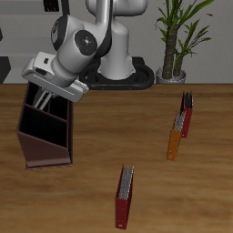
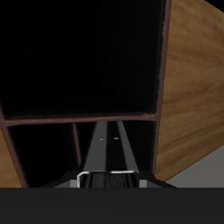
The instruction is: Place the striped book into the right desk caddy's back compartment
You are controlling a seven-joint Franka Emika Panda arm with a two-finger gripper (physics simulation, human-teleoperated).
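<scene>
Nearest the exterior camera, a red book (image 1: 123, 197) stands upright on the wooden counter (image 1: 200, 182) by its front edge. Farther back, at about two o'clock from it, an orange book (image 1: 173, 138) stands just beside another dark red book (image 1: 186, 116). At ten o'clock, the desk caddy (image 1: 44, 136) sits with the robot's claw (image 1: 47, 98) lowered into its open top. In the wrist view, the striped book (image 2: 109, 150) appears edge-on as a dark spine, gripped by the claw and reaching down into a caddy compartment beside an inner divider (image 2: 83, 119). A potted plant (image 1: 177, 36) stands at the counter's back.
</scene>
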